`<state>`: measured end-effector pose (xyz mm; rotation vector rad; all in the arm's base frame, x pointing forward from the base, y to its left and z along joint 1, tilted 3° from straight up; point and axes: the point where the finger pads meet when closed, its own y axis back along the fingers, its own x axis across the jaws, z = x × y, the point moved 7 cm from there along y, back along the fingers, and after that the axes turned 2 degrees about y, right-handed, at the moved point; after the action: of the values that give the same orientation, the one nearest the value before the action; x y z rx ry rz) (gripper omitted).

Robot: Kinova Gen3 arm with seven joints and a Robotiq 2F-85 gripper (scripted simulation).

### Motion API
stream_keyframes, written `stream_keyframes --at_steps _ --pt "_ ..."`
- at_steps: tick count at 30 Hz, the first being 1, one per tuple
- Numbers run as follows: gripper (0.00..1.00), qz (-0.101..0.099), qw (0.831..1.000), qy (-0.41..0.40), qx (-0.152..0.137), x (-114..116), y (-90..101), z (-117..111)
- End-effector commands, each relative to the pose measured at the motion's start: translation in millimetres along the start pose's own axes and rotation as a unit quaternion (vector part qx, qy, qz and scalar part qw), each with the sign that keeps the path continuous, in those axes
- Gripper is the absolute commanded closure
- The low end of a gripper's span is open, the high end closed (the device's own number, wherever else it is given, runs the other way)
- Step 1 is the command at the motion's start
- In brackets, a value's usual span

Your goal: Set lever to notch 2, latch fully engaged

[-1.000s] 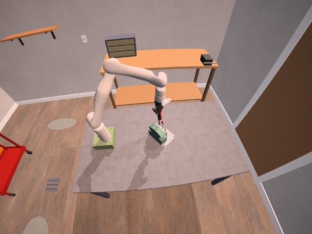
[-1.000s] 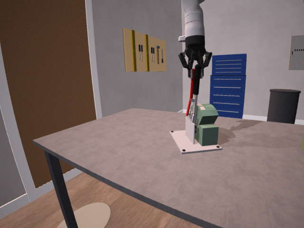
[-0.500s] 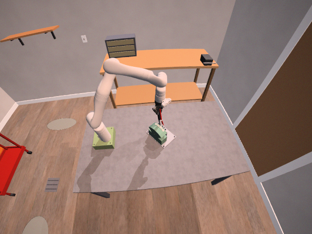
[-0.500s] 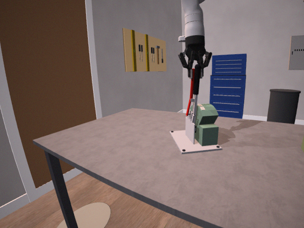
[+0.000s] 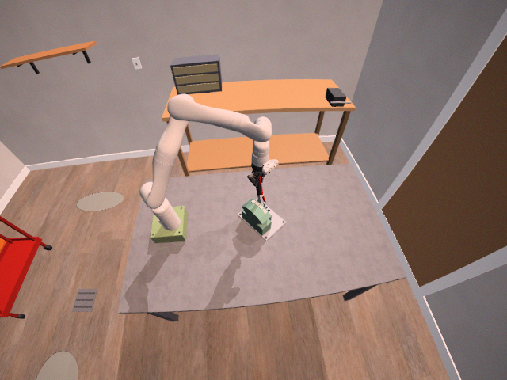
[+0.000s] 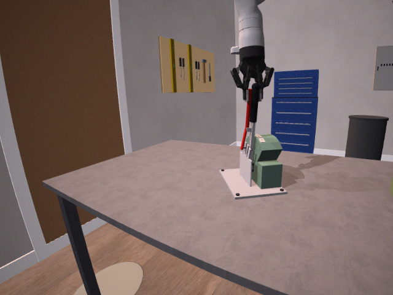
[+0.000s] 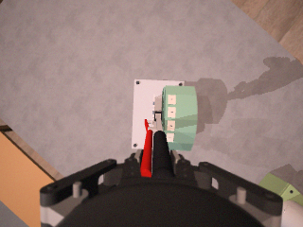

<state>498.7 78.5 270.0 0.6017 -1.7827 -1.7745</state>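
A green lever housing stands on a white baseplate on the grey table. A black handle rises from it with a red bar pressed close along its side. My gripper comes down from above and is shut on the handle and the red bar together near their top. Small number plates run in a row along the housing top; the lever base stands near the middle plates. The digits are too small to read.
The arm's green base block sits on the table to one side. An orange shelf unit stands behind the table. A blue drawer cabinet and a dark bin stand beyond the far edge.
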Motion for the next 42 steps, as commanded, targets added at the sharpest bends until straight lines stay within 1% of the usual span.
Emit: stream_keyframes --at_steps 1,2,42 --pt "1.00 -0.007 1.000 -0.009 0.016 -3.8 1.7 -13.9" --pt "0.03 -0.007 1.000 -0.009 0.016 -3.8 1.7 -13.9" --pt "0.03 -0.006 1.000 -0.010 0.015 -2.8 0.9 -13.6"
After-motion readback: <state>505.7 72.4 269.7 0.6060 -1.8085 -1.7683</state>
